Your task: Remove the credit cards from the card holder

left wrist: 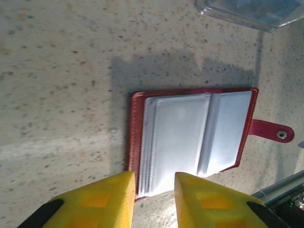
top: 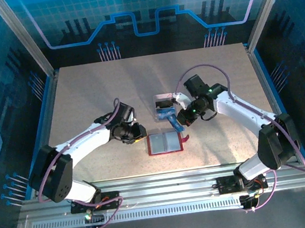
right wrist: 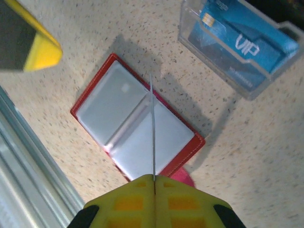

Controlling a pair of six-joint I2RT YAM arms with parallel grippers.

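Card holder [top: 164,142] open mid-frame on speckled table [top: 82,95], blue walls [top: 138,3].
Left gripper [left wrist: 154,183] gapes; right gripper [right wrist: 154,180] pinches an edge-on card [right wrist: 153,128].

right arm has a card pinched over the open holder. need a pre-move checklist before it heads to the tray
1. Grip: right gripper has its jaws shut on the held card. Ok.
2. Is the held card free of the card holder pockets? It is seen edge-on, well above them. Ok.
3. The card holder lies open and flat. Ok.
4. Brace: left gripper has its jaws open at the holder's edge. Contact: cannot tell.
5. The clear tray is close by and seems to have room beside the blue card. Ok.
6. Other cards in the pockets: none seen.
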